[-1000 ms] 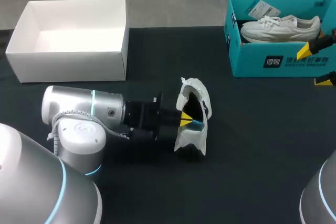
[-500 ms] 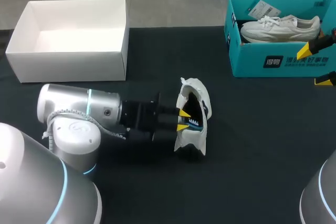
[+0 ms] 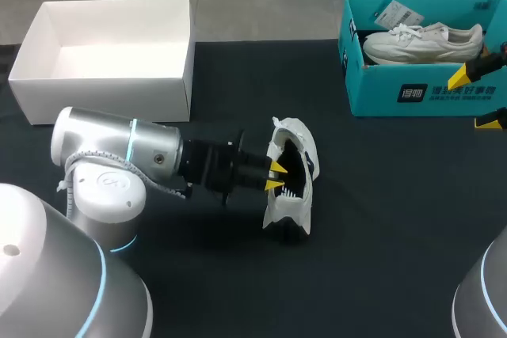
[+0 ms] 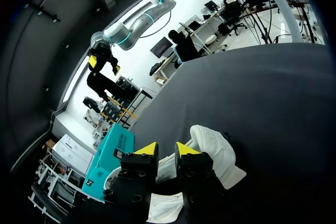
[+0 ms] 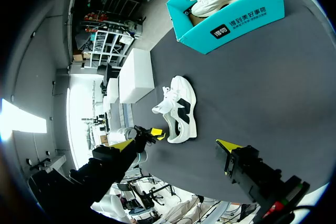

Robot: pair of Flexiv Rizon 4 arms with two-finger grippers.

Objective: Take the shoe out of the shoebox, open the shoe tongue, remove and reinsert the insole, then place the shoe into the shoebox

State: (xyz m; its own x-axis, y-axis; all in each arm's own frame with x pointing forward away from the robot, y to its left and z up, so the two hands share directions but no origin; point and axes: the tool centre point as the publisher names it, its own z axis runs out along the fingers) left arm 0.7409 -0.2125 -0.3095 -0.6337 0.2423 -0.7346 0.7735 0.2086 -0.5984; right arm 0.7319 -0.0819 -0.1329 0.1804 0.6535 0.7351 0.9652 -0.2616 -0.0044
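Matte black cloth covers the bench point(image 3: 396, 235), flat and smooth. Near its middle the shoe point(image 3: 287, 205) stands upright, out of any box: a white sneaker with a black side panel, a thick pale sole and a rumpled, soft-looking collar. Its dark mouth faces up near our left arm point(image 3: 119, 156), a glossy white-and-grey cylinder that ends in a black wrist.

Our left fingers point(image 3: 277, 168) sit at the shoe's opening, the 2 wedge-shaped yellow tips parted, with nothing pinched between them. Our right fingers point(image 3: 462, 77) hang at the bench's right edge, spread wide and released, in front of the teal shoebox point(image 3: 380, 93). That cardboard box holds a second white sneaker point(image 3: 420, 41) with a paper tag. At the far left stands 1 plain white box point(image 3: 103, 85), rectangular and open-topped.
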